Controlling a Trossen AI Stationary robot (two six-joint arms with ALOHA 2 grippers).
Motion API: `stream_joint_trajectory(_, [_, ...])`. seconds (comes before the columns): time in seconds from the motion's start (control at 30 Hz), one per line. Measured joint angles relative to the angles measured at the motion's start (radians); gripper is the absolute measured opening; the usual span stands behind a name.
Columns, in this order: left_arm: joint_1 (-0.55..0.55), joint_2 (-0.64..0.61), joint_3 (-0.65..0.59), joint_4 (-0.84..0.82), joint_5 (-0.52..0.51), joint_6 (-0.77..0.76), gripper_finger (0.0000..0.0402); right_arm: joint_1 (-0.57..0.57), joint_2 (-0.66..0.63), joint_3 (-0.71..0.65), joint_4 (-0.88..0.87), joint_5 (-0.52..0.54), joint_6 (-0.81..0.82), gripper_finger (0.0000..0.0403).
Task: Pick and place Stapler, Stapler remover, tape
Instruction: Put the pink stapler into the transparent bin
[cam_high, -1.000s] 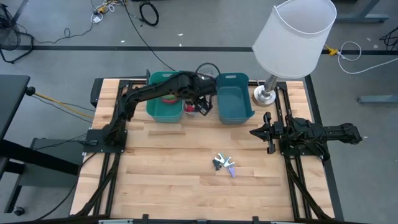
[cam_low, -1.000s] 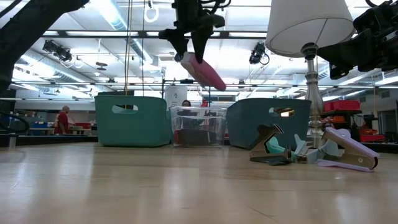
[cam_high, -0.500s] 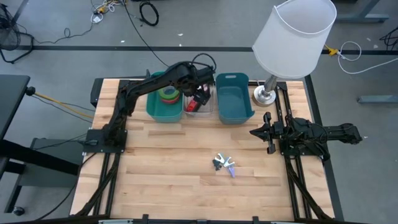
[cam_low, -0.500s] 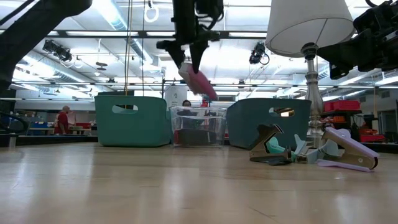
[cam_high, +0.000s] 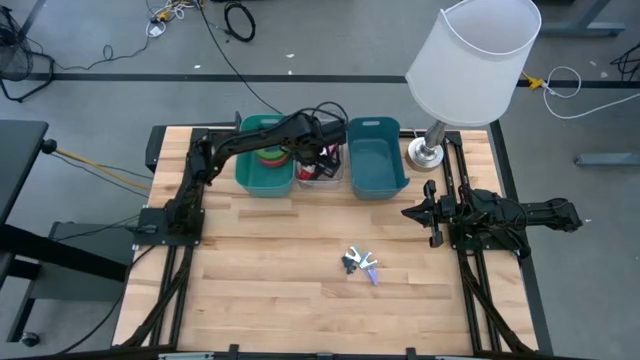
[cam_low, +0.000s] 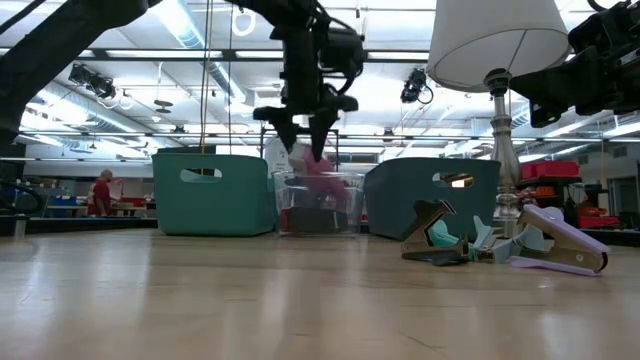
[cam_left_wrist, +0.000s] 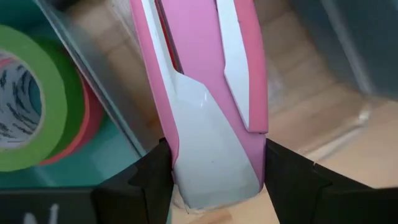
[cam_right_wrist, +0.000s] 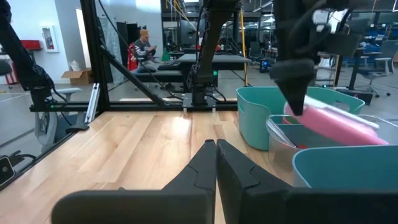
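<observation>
The left gripper (cam_low: 305, 135) hangs over the clear bin (cam_low: 320, 203) that sits between the two teal bins at the back of the table (cam_high: 280, 270). Its fingers (cam_left_wrist: 152, 177) are clamped on the butt end of the pink stapler (cam_left_wrist: 205, 106), which points down into the bin, its nose already below the rim. Rolls of tape (cam_left_wrist: 37, 106) lie in the left teal bin (cam_high: 262, 170), just beside the clear one.

The step in hand looks like the drop-off of the stapler. To do it well, I would bring the stapler lower until its nose is close to the bin floor, keep it centred between the clear walls, and only then open the fingers. Released from height, it could tip against the rim or knock the light bin sideways. After letting go, lift straight up so the fingers do not catch the bin's edge.

The staple removers (cam_high: 360, 264) lie in a small cluster mid-table, well apart from the bins, and remain to be picked.

The right gripper (cam_high: 420, 212) waits at the right side of the table near the lamp (cam_high: 470, 60), its fingers (cam_right_wrist: 214, 171) pressed together on nothing.
</observation>
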Motion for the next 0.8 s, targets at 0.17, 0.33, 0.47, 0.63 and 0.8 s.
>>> stream_joint_trajectory(0.17, [0.002,0.0,-0.075,0.061,0.015,-0.005,0.0219,0.0,0.0,0.0,0.0,0.0,0.0,0.0016])
stream_joint_trajectory(0.33, [0.001,-0.001,-0.102,0.083,0.021,-0.023,0.022,0.0,0.0,0.0,0.0,0.0,0.0,0.0016])
stream_joint_trajectory(0.47, [0.001,-0.002,-0.109,0.099,0.021,-0.022,0.0223,0.0,0.0,0.0,0.0,0.0,0.0,0.0016])
stream_joint_trajectory(0.63, [0.0,-0.002,-0.109,0.101,0.017,-0.028,0.0248,0.0,0.0,0.0,0.0,0.0,0.0,0.0016])
stream_joint_trajectory(0.8, [0.0,-0.002,-0.108,0.102,0.012,-0.027,0.0279,0.0,0.0,0.0,0.0,0.0,0.0,0.0016])
